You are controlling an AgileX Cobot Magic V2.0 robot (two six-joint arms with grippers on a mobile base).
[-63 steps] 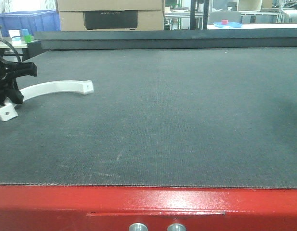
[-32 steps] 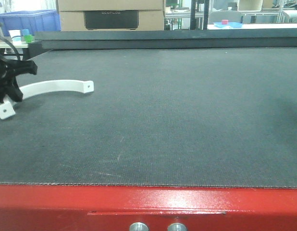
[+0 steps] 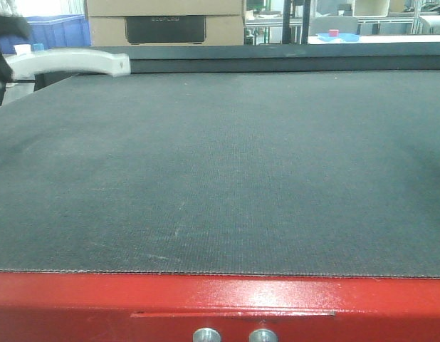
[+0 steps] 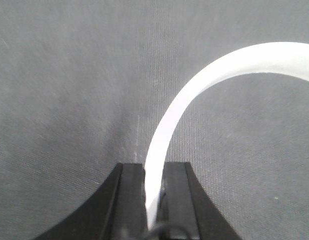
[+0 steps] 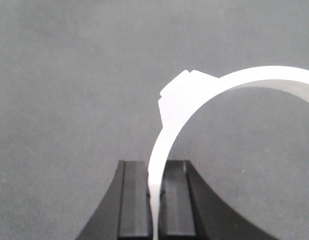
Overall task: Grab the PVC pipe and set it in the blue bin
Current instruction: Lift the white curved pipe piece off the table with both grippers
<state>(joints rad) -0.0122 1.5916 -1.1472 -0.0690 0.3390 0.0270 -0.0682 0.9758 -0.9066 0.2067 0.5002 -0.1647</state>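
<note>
The PVC pipe [image 3: 70, 61] is a white curved strap, held in the air above the far left corner of the dark mat [image 3: 234, 171]. My left gripper [image 3: 1, 50] is a dark blur at the left edge, shut on the strap's end. In the left wrist view the gripper [image 4: 153, 167] pinches the strap [image 4: 194, 95], which arcs away to the right. The right gripper [image 5: 154, 165] is likewise shut on a white curved strap [image 5: 177, 102] with a flat tab, over the mat. The blue bin [image 3: 60, 32] stands behind the table at the far left.
A raised dark rim [image 3: 277, 53] runs along the back of the table. A cardboard box [image 3: 163, 21] stands behind it, and a small blue tray [image 3: 337, 35] sits at the far right. The red front edge [image 3: 220, 306] borders the mat.
The left gripper has risen from the mat with the white strap, carrying it up and back toward the far left corner. Before, the strap lay on the mat.
</note>
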